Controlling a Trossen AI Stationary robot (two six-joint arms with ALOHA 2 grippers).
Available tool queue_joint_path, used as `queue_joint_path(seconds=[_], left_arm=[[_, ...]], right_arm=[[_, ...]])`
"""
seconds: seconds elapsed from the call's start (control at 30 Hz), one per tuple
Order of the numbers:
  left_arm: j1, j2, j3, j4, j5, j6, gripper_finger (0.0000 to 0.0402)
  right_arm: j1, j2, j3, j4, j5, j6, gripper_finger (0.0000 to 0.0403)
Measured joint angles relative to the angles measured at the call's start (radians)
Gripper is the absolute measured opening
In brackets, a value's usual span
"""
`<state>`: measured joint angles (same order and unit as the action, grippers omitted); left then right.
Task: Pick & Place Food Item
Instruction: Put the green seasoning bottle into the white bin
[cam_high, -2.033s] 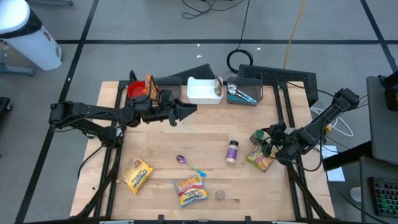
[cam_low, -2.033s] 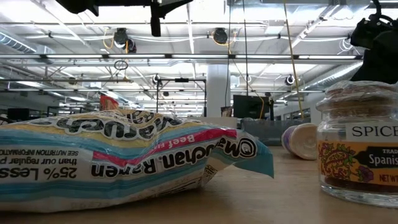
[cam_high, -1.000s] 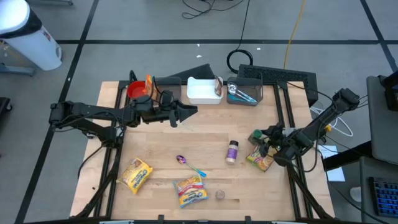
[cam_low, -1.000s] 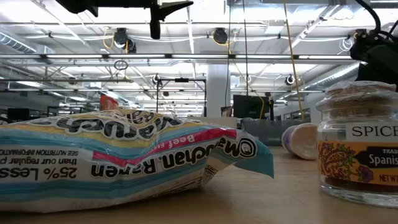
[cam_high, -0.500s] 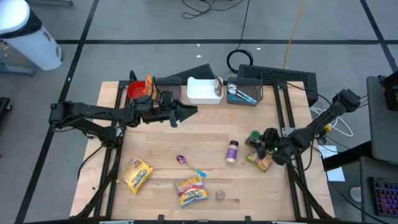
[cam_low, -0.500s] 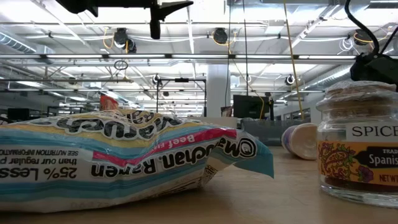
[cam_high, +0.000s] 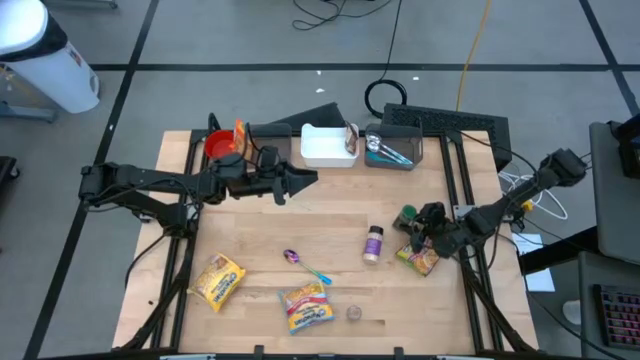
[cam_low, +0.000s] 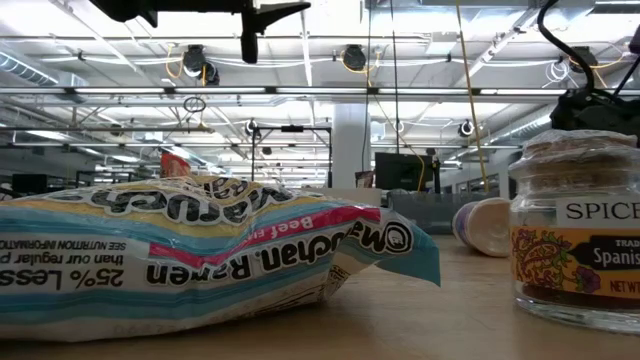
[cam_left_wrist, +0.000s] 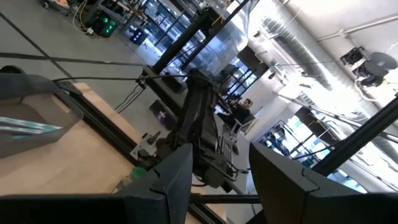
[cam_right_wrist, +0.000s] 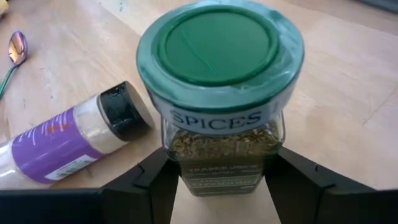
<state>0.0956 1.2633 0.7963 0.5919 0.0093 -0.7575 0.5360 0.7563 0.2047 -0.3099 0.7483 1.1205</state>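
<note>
A spice jar (cam_right_wrist: 219, 93) with a green lid stands upright on its base on the table's right side, also in the high view (cam_high: 409, 216). My right gripper (cam_right_wrist: 217, 186) comes at it from the table's right (cam_high: 422, 224) and is shut on it. My left gripper (cam_high: 306, 177) hangs above the far middle of the table. Its fingers are open (cam_left_wrist: 217, 180) with nothing between them. A purple-labelled bottle (cam_right_wrist: 68, 143) lies on its side just left of the jar. My right gripper pinches the jar's glass body (cam_right_wrist: 177, 163) below the green lid, one finger (cam_right_wrist: 146, 180) on each of two opposite sides. The fingers slant downward from the table's right side. The jar stands upright with its base on the table.
A noodle packet (cam_high: 420, 258) lies just near of the right gripper, and two more (cam_high: 218, 280) (cam_high: 306, 306) lie by the near edge. A spoon (cam_high: 305, 264) lies mid-table and a small jar (cam_high: 353, 313) stands by the near edge. A red bowl (cam_high: 220, 146), white bin (cam_high: 326, 145) and grey bin (cam_high: 392, 148) line the far edge.
My right gripper has sunk and gone toward the table's left, up to the green-lidded jar. The jar has stayed where it stood.
</note>
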Motion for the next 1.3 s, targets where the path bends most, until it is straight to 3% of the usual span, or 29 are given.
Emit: queue_joint_path(seconds=[0.4, 0.7, 0.9, 1.1, 1.3], left_arm=[[-0.005, 0.000, 0.000, -0.106, -0.001, 0.029, 0.0168], [-0.023, 0.024, 0.008, -0.131, 0.024, 0.057, 0.0168], [-0.038, 0.155, 0.194, -0.284, 0.165, 0.124, 0.0168], [-0.046, 0.327, 0.456, -0.457, 0.270, 0.250, 0.0168], [-0.045, 0.448, 0.647, -0.580, 0.344, 0.325, 0.0168]], right_arm=[[-0.073, -0.024, 0.017, 0.349, -0.083, -0.258, 0.0193], [-0.185, -0.038, 0.256, 0.343, -0.245, -0.526, 0.0193], [-0.279, -0.024, 0.408, 0.342, -0.364, -0.646, 0.0193], [-0.354, 0.036, 0.468, 0.343, -0.533, -0.634, 0.0193], [-0.360, 0.075, 0.471, 0.386, -0.569, -0.609, 0.0193]])
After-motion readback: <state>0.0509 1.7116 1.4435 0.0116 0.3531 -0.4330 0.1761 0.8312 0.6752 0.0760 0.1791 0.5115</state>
